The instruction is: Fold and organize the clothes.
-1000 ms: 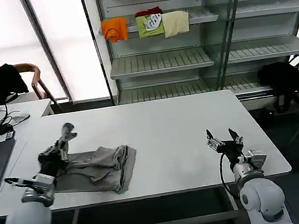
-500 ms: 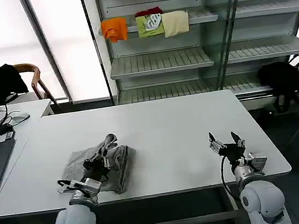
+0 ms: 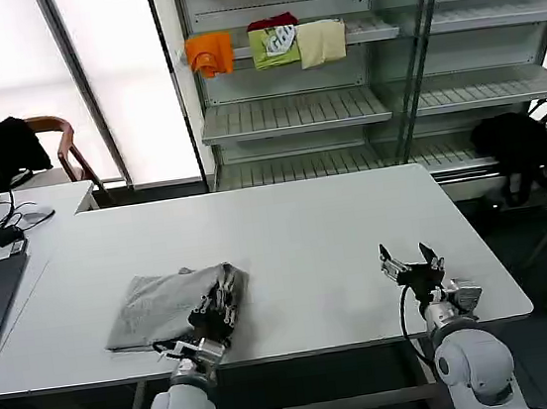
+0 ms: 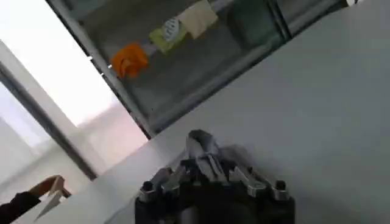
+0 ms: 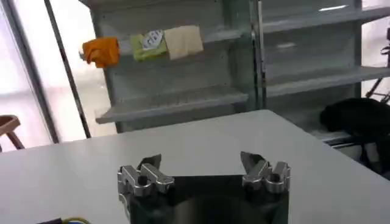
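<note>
Grey shirt [image 3: 161, 306] roughly folded lower left of the white tabletop [image 3: 307, 230], left hand [image 3: 213, 315] clenched on its right edge, right hand [image 3: 411, 260] released lower right; tidying remains.

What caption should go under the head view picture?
Left gripper at the folded grey shirt's edge on the white table; right gripper waits open.
</note>
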Robot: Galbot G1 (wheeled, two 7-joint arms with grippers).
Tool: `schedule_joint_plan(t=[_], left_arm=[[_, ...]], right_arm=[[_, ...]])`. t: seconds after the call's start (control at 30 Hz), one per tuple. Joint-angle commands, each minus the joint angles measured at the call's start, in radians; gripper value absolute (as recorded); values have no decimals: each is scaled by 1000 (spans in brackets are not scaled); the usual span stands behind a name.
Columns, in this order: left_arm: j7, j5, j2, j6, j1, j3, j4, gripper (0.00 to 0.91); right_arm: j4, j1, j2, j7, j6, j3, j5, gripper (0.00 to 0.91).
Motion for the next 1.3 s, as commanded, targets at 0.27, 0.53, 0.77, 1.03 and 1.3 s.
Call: schedule_joint_plan(t=[0.27, 0.53, 0.77, 1.03, 1.3], left_arm=[[-18, -176, -31, 0, 18, 41, -26, 907], [7, -799, 43, 67, -18, -201, -243, 907], [36, -972, 249, 96, -54, -567, -70, 907], [66, -906, 371, 97, -40, -564, 161, 907], [64, -879, 288, 141, -28, -496, 176, 907]], right_arm=[[-16, 0, 7, -1, 9, -2, -3, 907], [-9, -7, 6, 1, 8, 1, -6, 907], [-1, -14, 3, 0, 6, 5, -9, 907], [-15, -4, 23, 0, 3, -13, -30, 907], [1, -6, 31, 4, -7, -20, -43, 907]])
